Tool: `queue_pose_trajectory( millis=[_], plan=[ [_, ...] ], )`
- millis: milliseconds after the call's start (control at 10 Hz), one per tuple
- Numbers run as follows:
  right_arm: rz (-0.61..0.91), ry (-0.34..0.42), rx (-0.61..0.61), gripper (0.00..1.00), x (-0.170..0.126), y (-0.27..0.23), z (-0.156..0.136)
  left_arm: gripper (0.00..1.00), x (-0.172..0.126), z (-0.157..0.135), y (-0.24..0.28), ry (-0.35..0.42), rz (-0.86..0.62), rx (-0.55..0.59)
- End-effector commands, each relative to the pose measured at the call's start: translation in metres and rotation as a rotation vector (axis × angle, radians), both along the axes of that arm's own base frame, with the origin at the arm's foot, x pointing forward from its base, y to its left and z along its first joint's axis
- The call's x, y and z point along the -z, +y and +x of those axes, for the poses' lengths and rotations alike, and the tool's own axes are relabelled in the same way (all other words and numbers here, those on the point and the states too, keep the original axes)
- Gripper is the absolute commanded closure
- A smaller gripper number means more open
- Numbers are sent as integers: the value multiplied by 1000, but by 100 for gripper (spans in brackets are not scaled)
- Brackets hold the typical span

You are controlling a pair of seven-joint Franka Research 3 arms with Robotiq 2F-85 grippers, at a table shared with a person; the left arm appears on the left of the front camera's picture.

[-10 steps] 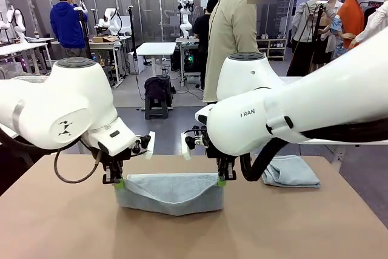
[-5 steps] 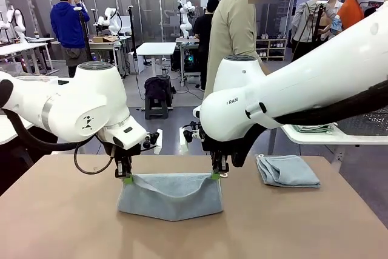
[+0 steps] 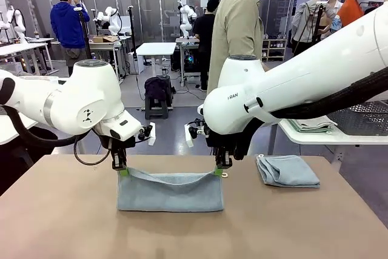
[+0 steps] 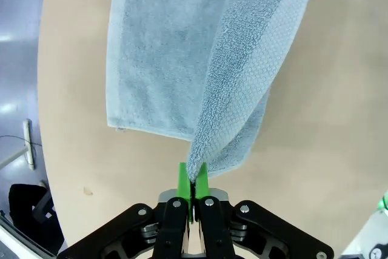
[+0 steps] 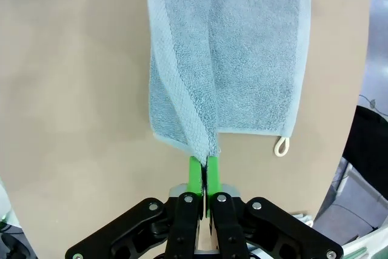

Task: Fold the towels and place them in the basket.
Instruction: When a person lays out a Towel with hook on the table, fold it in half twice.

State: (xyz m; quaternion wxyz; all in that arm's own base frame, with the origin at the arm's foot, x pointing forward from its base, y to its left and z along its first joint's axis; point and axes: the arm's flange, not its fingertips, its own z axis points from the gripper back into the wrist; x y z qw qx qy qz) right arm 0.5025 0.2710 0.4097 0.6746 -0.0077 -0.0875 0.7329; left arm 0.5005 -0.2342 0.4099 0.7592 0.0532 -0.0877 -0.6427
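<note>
We note left gripper [image 3: 123, 171] and right gripper [image 3: 219, 171] pinching towel [image 3: 170, 192] corners; right wrist shows its loop [image 5: 282, 145]; front, a second towel [image 3: 288, 171].

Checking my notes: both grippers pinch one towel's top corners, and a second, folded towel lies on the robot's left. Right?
No: the front view shows the folded towel on the robot's right. The left gripper and right gripper do pinch top corners of the other towel.
</note>
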Motion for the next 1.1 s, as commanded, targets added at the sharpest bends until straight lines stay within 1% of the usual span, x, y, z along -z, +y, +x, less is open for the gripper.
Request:
queue_pose_trajectory(
  millis=[0, 100, 400, 500, 600, 700, 1000],
  plan=[
    [23, 4, -65, 96, 3, 2, 6, 96, -1, 7, -7, -11, -4, 33],
    [0, 0, 0, 96, 0, 0, 0, 96, 0, 0, 0, 0, 0, 0],
    [0, 0, 0, 96, 0, 0, 0, 96, 0, 0, 0, 0, 0, 0],
    [0, 0, -20, 96, 2, 2, 3, 96, 1, 3, -3, 0, -2, 5],
    [-2, 29, -30, 96, 6, 1, 11, 96, 3, 10, -6, 18, 15, 3],
    [1, 40, -40, 96, 11, 3, 18, 96, 5, 15, -9, 10, 15, 7],
    [24, 35, -61, 96, 26, 3, 40, 96, 21, 34, -17, 17, 44, 18]
  ],
)
